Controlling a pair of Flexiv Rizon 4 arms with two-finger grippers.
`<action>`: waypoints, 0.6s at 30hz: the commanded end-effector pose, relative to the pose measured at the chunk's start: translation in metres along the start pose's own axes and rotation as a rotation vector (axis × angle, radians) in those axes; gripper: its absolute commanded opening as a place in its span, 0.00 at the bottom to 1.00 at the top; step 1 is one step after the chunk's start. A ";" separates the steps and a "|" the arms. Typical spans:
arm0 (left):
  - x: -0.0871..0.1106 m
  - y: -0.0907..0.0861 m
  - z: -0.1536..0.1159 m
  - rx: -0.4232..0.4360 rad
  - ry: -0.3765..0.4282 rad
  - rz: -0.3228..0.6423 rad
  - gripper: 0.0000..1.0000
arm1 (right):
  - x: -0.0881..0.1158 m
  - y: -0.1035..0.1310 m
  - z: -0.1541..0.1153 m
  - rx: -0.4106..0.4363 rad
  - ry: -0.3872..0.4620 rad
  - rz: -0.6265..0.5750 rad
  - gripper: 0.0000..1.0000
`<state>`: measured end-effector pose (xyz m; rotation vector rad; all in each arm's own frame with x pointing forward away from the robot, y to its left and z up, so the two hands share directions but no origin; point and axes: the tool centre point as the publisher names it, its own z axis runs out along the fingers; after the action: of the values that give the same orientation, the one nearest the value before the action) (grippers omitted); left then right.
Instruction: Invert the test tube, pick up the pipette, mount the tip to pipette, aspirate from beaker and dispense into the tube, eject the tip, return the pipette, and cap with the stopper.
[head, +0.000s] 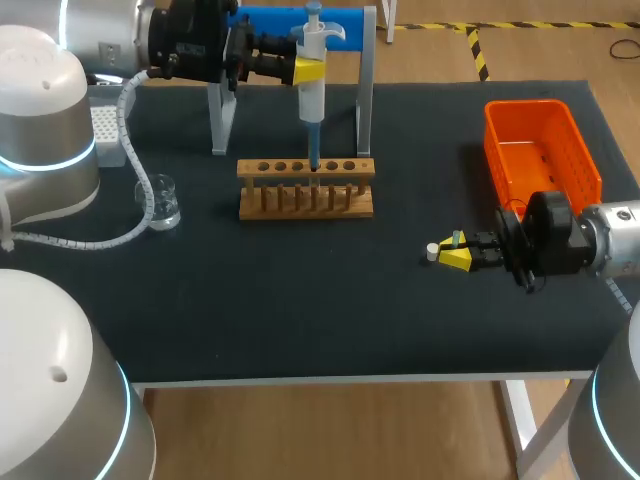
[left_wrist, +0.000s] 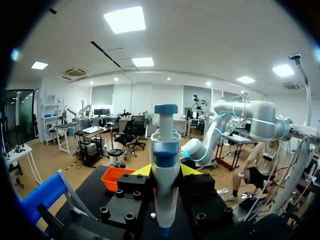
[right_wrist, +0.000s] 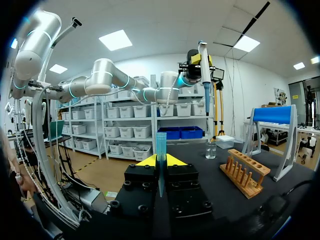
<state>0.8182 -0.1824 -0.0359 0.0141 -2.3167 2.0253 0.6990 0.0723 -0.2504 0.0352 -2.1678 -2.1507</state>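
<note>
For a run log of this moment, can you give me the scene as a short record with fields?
left jaws: shut on the pipette, held upright
pipette's lower end: high over the table
right jaws: shut on the test tube, upright, well above the table
white stopper: just ahead of the right jaws
beaker: on the table, on the rack's left-arm side
blue stand: behind the rack, no pipette on it
orange basket: on the right arm's side
</note>
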 end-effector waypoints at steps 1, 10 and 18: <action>-0.001 -0.001 0.000 -0.003 0.003 -0.001 0.00 | 0.000 0.000 0.000 0.001 -0.001 0.000 0.00; -0.001 -0.001 0.000 -0.003 0.003 -0.001 0.00 | 0.000 0.000 0.000 0.001 -0.001 0.000 0.00; -0.001 -0.001 0.000 -0.003 0.003 -0.001 0.00 | -0.008 -0.001 0.006 -0.004 -0.002 0.008 0.00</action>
<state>0.8182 -0.1824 -0.0359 0.0141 -2.3167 2.0253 0.7011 0.0730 -0.2500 0.0223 -2.1646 -2.1529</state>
